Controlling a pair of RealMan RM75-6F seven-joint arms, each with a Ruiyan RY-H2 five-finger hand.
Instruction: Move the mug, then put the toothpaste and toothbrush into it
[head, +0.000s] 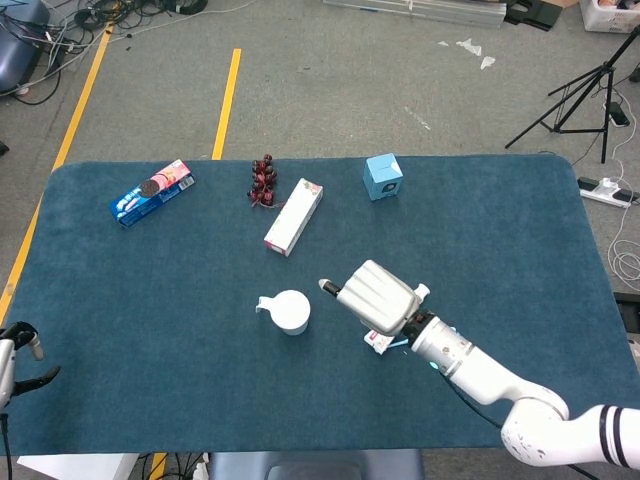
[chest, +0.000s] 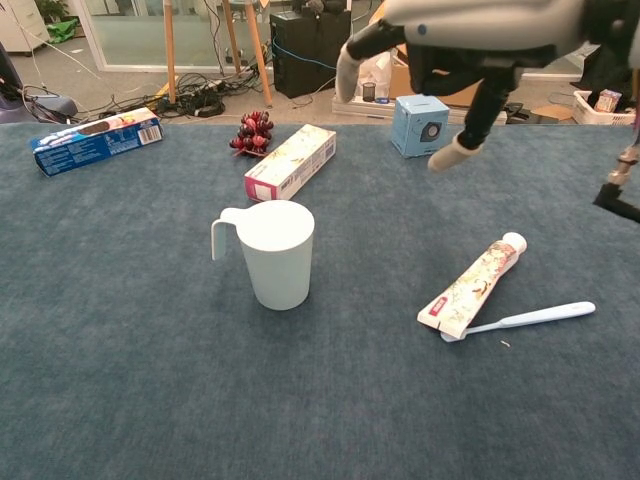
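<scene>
The white mug (head: 291, 311) (chest: 277, 253) stands upright at mid-table, its handle to the left. To its right lies the toothpaste tube (chest: 472, 287), with the light blue toothbrush (chest: 530, 318) alongside it. My right hand (head: 375, 298) (chest: 460, 40) hovers above the table just right of the mug, fingers spread, holding nothing. In the head view it covers most of the toothpaste and toothbrush. Only the fingertips of my left hand (head: 18, 348) show at the table's near left corner, apart and holding nothing.
Along the far side lie a blue cookie pack (head: 151, 192), a bunch of dark grapes (head: 263, 181), a pink-and-white carton (head: 293, 216) and a small blue box (head: 383, 176). A tripod (head: 590, 95) stands on the floor beyond the right edge.
</scene>
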